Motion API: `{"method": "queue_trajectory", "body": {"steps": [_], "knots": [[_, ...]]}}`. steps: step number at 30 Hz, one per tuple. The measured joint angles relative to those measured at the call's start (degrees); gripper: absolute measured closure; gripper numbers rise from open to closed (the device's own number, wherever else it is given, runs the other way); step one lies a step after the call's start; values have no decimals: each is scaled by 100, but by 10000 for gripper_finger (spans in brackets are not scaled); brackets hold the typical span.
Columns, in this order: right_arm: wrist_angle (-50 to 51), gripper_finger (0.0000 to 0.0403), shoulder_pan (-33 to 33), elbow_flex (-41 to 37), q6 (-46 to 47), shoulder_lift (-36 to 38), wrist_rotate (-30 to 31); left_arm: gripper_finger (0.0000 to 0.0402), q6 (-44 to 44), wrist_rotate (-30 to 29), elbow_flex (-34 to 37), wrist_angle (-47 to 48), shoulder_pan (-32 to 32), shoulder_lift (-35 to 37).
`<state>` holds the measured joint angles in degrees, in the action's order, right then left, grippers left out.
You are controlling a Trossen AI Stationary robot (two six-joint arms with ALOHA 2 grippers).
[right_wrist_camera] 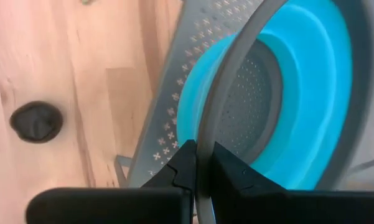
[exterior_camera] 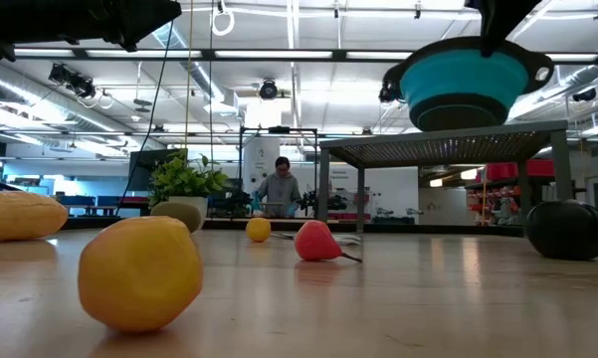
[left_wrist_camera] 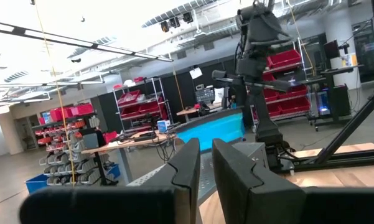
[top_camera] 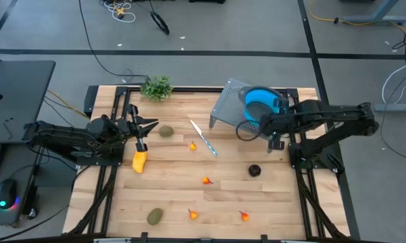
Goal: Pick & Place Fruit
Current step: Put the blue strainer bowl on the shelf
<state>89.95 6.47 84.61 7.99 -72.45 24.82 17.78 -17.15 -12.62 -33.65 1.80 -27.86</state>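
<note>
My right gripper (top_camera: pixel 274 133) is shut on a blue colander with a grey rim (top_camera: pixel 261 104), held up over a grey perforated rack (top_camera: pixel 224 101) at the table's far right. In the low view the colander (exterior_camera: pixel 465 85) hangs clear above the rack (exterior_camera: pixel 438 139). My left gripper (top_camera: pixel 150 124) is raised at the table's left, fingers (left_wrist_camera: pixel 193 168) close together and empty, pointing right. The yellow oblong fruit (top_camera: pixel 140 160) lies just near of it, an olive oval (top_camera: pixel 166 131) just to its right. Another olive oval (top_camera: pixel 155 216), the dark round fruit (top_camera: pixel 255 171) and several small orange-red pieces (top_camera: pixel 207 180) lie on the wood. My right gripper pinches the colander's grey rim (right_wrist_camera: pixel 203 146) between its two fingers. One finger is on the blue inner side (right_wrist_camera: pixel 236 177) and one on the outer side. The fingers come from above, pointing down. The colander hangs clear of the rack, bowl downward.
A white-bladed knife with a blue handle (top_camera: pixel 204 137) lies mid-table. A leafy green sprig (top_camera: pixel 157 88) sits at the far edge. The dark round fruit also shows below my right wrist (right_wrist_camera: pixel 36 121). A person stands in the room far behind the table (exterior_camera: pixel 281 189).
</note>
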Motion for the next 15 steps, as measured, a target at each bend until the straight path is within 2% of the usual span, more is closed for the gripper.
{"method": "queue_trajectory", "body": {"steps": [6,15], "knots": [[15,374,-325,-360,-53,294,-89,349,1,2,0,12,-1,0],[-2,374,-294,-577,-344,276,-139,349,39,0,0,7,-2,0]]}}
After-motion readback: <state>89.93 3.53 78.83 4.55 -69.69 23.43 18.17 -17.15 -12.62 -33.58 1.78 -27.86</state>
